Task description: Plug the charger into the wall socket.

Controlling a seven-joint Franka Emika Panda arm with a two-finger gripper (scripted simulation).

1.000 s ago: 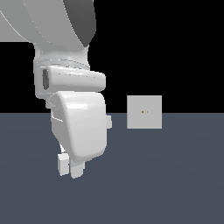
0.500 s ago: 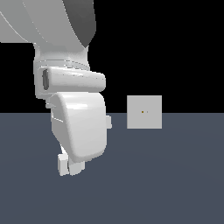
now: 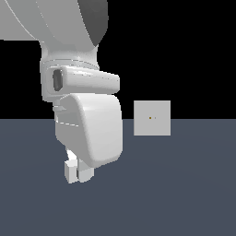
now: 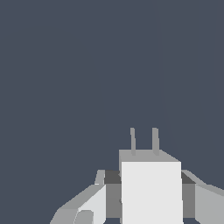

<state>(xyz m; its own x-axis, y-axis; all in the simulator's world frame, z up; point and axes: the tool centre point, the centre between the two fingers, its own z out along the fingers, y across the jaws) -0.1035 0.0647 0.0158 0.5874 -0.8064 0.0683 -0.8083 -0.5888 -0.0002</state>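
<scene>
**Charger in the claw, socket off to the side**

The step in hand looks like carrying the plug across to the socket. To do it well, I judge the arm should keep the grip square, turn the prongs to face the plate, line them up with the small holes at the plate's centre and only then push straight in; any tilt would likely jam the prongs against the plate's face.

The small off-white rectangular charger (image 4: 151, 190) sits clamped in the claw (image 4: 151, 192): in the wrist view the dark pads press against both of its side faces, and its two short grey prongs (image 4: 144, 141) stick out beyond the fingertips. In the exterior view only a pale block shows beneath the bulky white hand, clear above the dark blue-grey table (image 3: 184, 193).

The flat upright light-grey square wall socket (image 3: 152, 118), with its tiny orange dot, stands well apart from the claw, toward the exterior view's right and higher in the picture. The wrist view shows no socket, so the prongs do not point at it.
</scene>
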